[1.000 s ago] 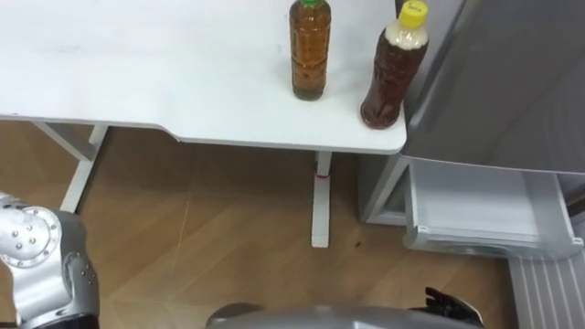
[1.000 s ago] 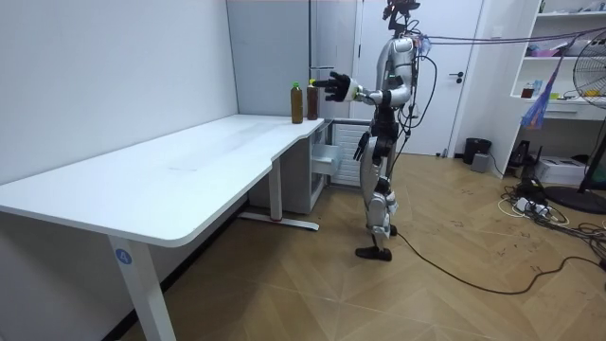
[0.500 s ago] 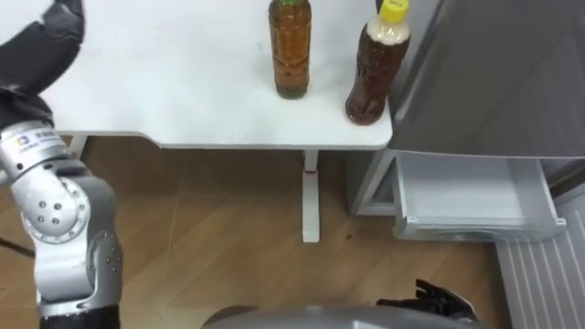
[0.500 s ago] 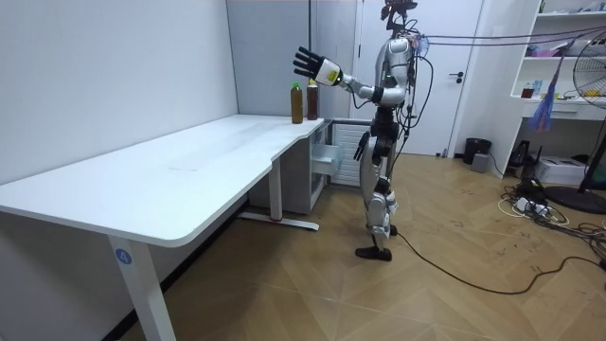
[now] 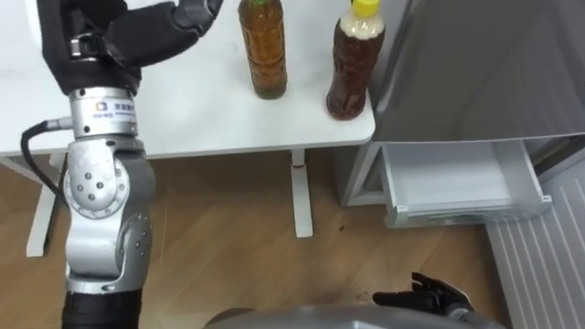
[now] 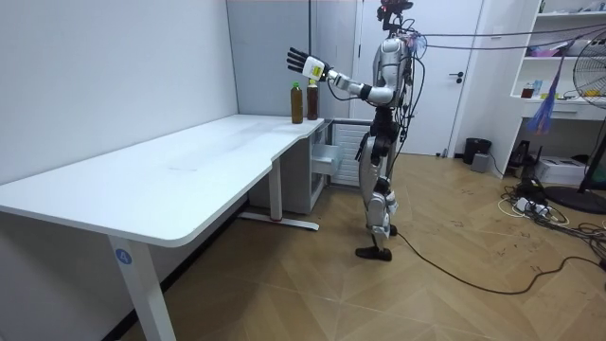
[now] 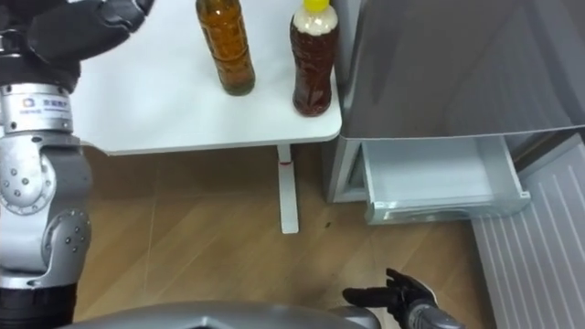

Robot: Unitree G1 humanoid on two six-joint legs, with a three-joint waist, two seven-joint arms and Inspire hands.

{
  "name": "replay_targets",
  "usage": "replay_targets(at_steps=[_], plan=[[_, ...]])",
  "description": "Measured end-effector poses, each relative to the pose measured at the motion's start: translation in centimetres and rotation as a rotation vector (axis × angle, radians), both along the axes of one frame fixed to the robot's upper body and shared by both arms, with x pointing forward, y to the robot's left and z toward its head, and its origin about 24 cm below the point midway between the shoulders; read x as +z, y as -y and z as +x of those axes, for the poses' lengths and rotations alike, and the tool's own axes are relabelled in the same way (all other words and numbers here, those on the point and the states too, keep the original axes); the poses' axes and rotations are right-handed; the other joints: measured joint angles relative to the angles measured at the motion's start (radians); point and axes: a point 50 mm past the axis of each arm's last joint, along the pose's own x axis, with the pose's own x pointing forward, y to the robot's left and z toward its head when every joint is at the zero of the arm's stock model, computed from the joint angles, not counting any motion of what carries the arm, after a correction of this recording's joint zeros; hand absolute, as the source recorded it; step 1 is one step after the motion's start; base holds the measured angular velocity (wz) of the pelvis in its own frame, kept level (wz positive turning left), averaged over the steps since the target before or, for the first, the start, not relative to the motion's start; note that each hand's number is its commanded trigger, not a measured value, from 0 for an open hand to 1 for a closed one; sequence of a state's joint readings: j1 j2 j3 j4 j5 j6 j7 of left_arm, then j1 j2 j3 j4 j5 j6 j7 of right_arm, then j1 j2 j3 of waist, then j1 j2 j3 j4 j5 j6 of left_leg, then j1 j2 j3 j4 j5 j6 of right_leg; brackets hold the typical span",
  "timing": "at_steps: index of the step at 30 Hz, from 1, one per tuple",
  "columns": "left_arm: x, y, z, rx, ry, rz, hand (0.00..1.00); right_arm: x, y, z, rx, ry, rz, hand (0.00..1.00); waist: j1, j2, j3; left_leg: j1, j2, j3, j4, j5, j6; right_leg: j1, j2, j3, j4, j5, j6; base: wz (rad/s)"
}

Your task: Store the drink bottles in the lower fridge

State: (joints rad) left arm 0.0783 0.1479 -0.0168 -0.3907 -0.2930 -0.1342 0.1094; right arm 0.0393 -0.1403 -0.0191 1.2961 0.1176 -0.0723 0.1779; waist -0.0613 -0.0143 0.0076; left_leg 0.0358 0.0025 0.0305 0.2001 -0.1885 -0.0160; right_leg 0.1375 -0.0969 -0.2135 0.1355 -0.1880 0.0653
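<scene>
White table (image 5: 201,100); amber bottle (image 5: 262,55), green cap (image 6: 296,84); brown bottle (image 5: 352,68), yellow cap (image 5: 366,6)

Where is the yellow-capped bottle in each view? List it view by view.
Left eye view: yellow-capped bottle, top, right of centre, near the table's right edge.
Right eye view: bottle top centre, same table edge.
Room view: upper middle, right one of two bottles.
Shared landmark: the green-capped bottle just left of it.

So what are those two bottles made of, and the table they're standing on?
The left bottle and the yellow-capped bottle look like clear, glossy plastic: the brown drink shows through their walls. The table top seems to be smooth matte white laminate or painted board. Its leg is probably white-painted metal, though the look leaves that open.
</scene>
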Motion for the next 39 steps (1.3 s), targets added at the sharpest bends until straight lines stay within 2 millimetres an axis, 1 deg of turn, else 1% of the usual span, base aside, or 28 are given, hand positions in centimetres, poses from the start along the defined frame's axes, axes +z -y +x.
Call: replay_targets(at_steps=[4,8,11,12,14,20,26,28,36,39], plan=[[-0.1,0.5,0.3,-0.063,-0.019,0.026,0.0,0.0,-0.1,0.4,0.002,0.003,0.002,0.0,-0.018,0.004,-0.001,-0.005,0.002,0.006,0.001,0.0,0.0,-0.012,0.003,0.021,0.001,0.001,-0.001,-0.04],[0.6,1.2,0.8,-0.112,0.007,0.041,0.0,0.0,-0.1,0.5,0.003,0.003,0.003,0.0,-0.023,0.005,-0.0004,-0.005,0.004,0.011,0.001,0.0,0.0,-0.012,0.004,0.027,0.004,0.002,-0.004,-0.04],[1.1,1.7,1.0,-0.159,0.031,0.055,0.0,0.0,-0.1,0.4,0.002,0.001,0.003,0.0,-0.022,0.006,0.0001,-0.001,0.006,0.021,0.0,0.0,0.0,-0.015,0.005,0.041,0.007,0.002,-0.004,-0.11],[1.1,1.8,1.0,-0.168,0.034,0.058,0.0,0.0,-0.1,0.5,0.003,0.002,0.003,0.0,-0.022,0.008,0.0016,0.002,0.007,0.027,-0.002,0.0,0.0,-0.015,0.006,0.049,0.01,0.002,-0.004,-0.12],[1.1,1.9,1.0,-0.183,0.033,0.064,0.0,0.1,0.0,0.6,0.003,0.005,0.002,0.0,-0.027,0.01,0.0035,0.01,0.009,0.034,-0.005,0.0,0.0,-0.014,0.006,0.052,0.014,0.002,-0.004,-0.11],[0.9,2.2,1.1,-0.225,0.017,0.082,0.0,0.1,-0.1,0.7,0.009,0.007,0.011,0.0,-0.044,0.012,0.0044,0.012,0.01,0.036,-0.004,0.0,0.0,-0.018,0.006,0.053,0.015,0.002,-0.004,-0.01],[0.7,2.4,1.1,-0.25,-0.002,0.092,0.0,0.1,-0.1,0.7,0.009,0.003,0.014,0.0,-0.045,0.012,0.0041,0.008,0.013,0.04,-0.005,-0.001,0.0,-0.026,0.009,0.058,0.016,0.004,-0.006,-0.02],[0.7,2.4,1.1,-0.257,-0.002,0.096,0.0,0.1,-0.1,0.7,0.01,0.002,0.016,0.0,-0.045,0.012,0.0036,0.007,0.015,0.049,-0.005,-0.001,0.0,-0.031,0.01,0.065,0.018,0.004,-0.007,-0.1],[0.5,2.9,1.1,-0.287,-0.008,0.117,0.0,0.1,-0.1,0.8,0.011,-0.001,0.02,0.0,-0.047,0.013,0.0025,-0.003,0.016,0.05,-0.002,-0.001,0.0,-0.036,0.011,0.065,0.018,0.005,-0.009,-0.01],[0.1,3.0,1.2,-0.298,-0.027,0.12,0.0,0.1,0.0,0.8,0.016,-0.003,0.017,0.0,-0.047,0.013,0.0024,0.0,0.016,0.052,-0.003,-0.001,0.0,-0.037,0.011,0.069,0.018,0.005,-0.009,-0.01]])
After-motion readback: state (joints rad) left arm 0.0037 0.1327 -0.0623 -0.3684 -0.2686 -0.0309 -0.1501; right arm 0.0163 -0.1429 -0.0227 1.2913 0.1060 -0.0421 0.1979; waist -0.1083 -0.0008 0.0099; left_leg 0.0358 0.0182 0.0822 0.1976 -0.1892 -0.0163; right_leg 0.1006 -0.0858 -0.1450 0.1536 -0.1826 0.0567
